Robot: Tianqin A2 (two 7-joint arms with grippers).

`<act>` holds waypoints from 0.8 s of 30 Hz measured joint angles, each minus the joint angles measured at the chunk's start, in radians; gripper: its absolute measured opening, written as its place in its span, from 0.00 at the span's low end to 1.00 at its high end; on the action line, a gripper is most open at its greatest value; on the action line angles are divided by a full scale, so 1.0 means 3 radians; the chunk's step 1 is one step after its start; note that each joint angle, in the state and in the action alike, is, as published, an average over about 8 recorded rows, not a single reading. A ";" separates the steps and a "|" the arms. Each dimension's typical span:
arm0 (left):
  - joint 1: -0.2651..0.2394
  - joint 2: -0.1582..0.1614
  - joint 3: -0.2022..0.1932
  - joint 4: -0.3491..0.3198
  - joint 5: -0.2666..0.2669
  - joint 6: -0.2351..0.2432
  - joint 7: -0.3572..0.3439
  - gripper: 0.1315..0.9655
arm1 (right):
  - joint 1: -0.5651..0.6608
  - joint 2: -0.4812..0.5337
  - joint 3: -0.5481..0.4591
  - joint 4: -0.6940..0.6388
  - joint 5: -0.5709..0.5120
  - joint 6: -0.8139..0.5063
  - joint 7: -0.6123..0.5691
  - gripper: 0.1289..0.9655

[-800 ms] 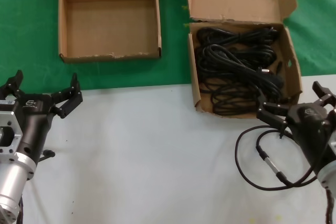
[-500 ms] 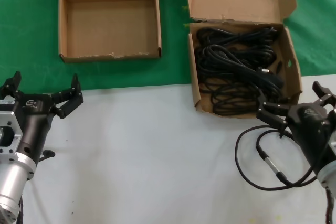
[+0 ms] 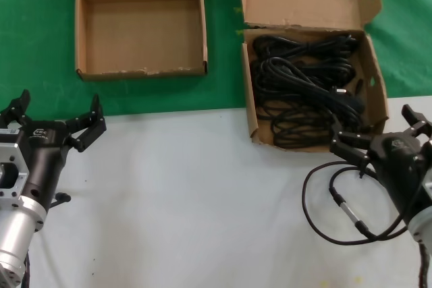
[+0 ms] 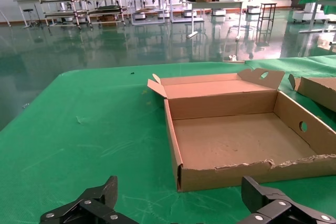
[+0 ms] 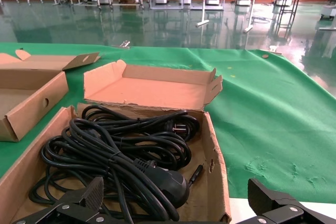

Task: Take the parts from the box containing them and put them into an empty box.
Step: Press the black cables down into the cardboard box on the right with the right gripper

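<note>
Several black looped power cords point(image 3: 304, 89) lie in the larger deep carton point(image 3: 375, 79) at the back right, its tall lid flap standing behind. The cords point(image 5: 121, 156) fill that carton point(image 5: 216, 150) in the right wrist view. The smaller shallow square carton point(image 3: 81, 35) at the back left is empty, as the left wrist view point(image 4: 178, 153) shows. My right gripper point(image 3: 378, 133) is open and empty at the large carton's near right corner. My left gripper point(image 3: 57, 116) is open and empty over the table at the left, short of the small carton.
A thin black looped cable with a silver connector point(image 3: 347, 212) lies on the white table beside my right arm. The left carton stands on the green cloth point(image 3: 34, 45) behind the white tabletop point(image 3: 189, 200); the right one straddles the two.
</note>
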 joint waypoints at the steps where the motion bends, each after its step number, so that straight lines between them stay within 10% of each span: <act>1: 0.0000 0.0000 0.0000 0.0000 0.0000 0.0000 0.0000 0.86 | 0.0000 0.0000 0.0000 0.0000 0.0000 0.0000 0.0000 1.00; 12: 0.0000 0.0000 0.0000 0.0000 0.0000 0.0000 0.0000 0.72 | 0.0049 0.0213 -0.0160 0.0061 0.0081 0.0086 0.0000 1.00; 24: 0.0000 0.0000 0.0000 0.0000 0.0000 0.0000 0.0000 0.42 | 0.0714 0.1416 -0.1205 0.0210 0.0472 0.0198 -0.0143 1.00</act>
